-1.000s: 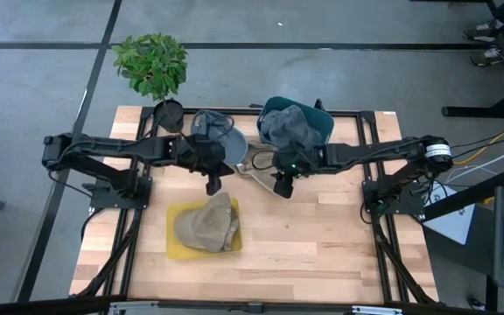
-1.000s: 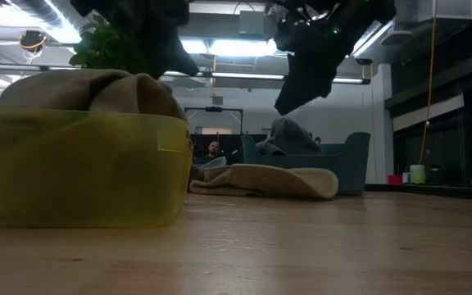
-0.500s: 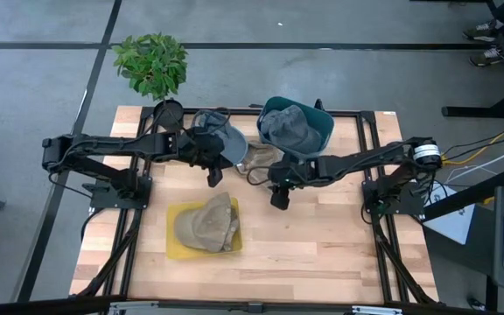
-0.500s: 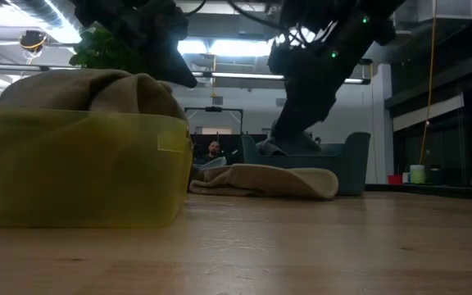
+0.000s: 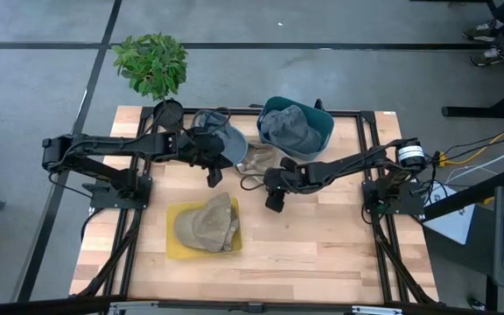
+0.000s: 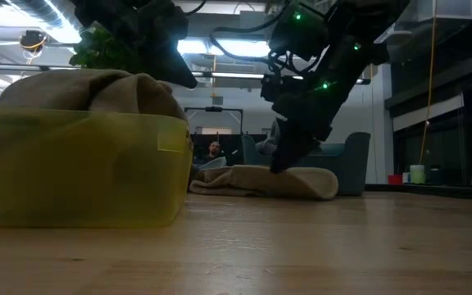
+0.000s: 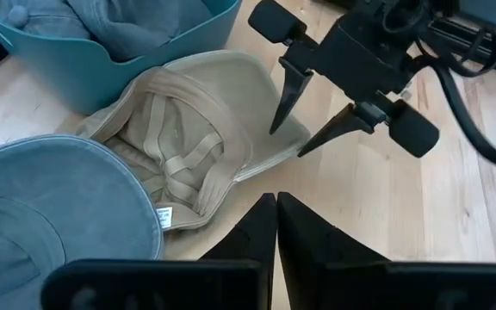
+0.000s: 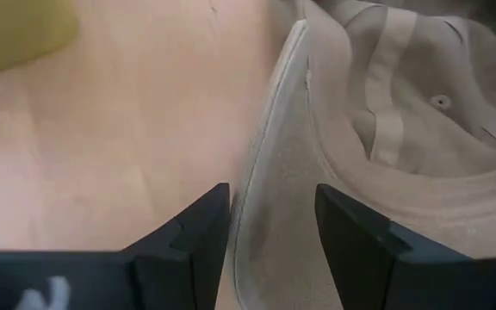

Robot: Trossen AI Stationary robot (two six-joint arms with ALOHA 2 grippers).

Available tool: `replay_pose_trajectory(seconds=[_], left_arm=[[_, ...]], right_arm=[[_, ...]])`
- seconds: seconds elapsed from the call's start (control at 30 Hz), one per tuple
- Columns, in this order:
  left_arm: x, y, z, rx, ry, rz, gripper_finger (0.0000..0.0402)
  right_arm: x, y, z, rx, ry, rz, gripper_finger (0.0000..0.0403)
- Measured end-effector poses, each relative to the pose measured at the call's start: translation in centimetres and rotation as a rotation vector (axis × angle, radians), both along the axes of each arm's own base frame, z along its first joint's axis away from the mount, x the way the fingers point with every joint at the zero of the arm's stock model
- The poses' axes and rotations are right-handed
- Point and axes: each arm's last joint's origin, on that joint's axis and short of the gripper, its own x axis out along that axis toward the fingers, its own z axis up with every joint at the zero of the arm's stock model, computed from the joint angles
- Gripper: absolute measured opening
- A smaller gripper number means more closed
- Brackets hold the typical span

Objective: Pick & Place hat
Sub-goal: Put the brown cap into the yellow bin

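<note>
A beige cap lies upside down on the table between the arms, with its brim toward the near right. My right gripper is open and low over the brim's edge, one finger on each side of it. In the low view its fingertips reach down to the cap. My left gripper is shut on nothing and hovers beside a blue-grey cap. My right gripper comes at the beige cap's brim edge slanting down from the table's right side, with its open fingers astride that edge. I cannot tell whether a fingertip touches the brim. The cap lies flat on the table.
A yellow tray near the front holds another beige hat. A teal bin at the far side holds a grey hat. A potted plant stands at the far left corner. Bare wood lies to the near right.
My right gripper has come down and moved toward the table's near-left, from high above the beige cap to its brim. The cap has stayed where it was.
</note>
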Motion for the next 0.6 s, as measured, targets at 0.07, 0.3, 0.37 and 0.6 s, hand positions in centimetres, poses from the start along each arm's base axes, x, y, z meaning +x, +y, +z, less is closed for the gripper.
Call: replay_pose_trajectory(seconds=[0.07, 0.3, 0.37, 0.6], left_arm=[[0.0, 0.0, 0.0, 0.006, 0.0, -0.004, 0.0009], [0.0, 0.0, 0.0, 0.021, 0.003, -0.015, 0.0012], [0.0, 0.0, 0.0, 0.021, 0.003, -0.015, 0.001], [0.0, 0.0, 0.0, 0.06, 0.007, -0.044, 0.001]], right_arm=[[0.01, -0.05, -0.18, -0.029, 0.007, -0.018, 0.0172], [-0.02, -0.11, -0.24, 0.011, -0.014, -0.1, 0.0153], [-0.02, -0.1, -0.24, 0.025, -0.02, -0.119, 0.0124], [-0.02, -0.1, -0.24, 0.052, -0.032, -0.157, 0.0016]])
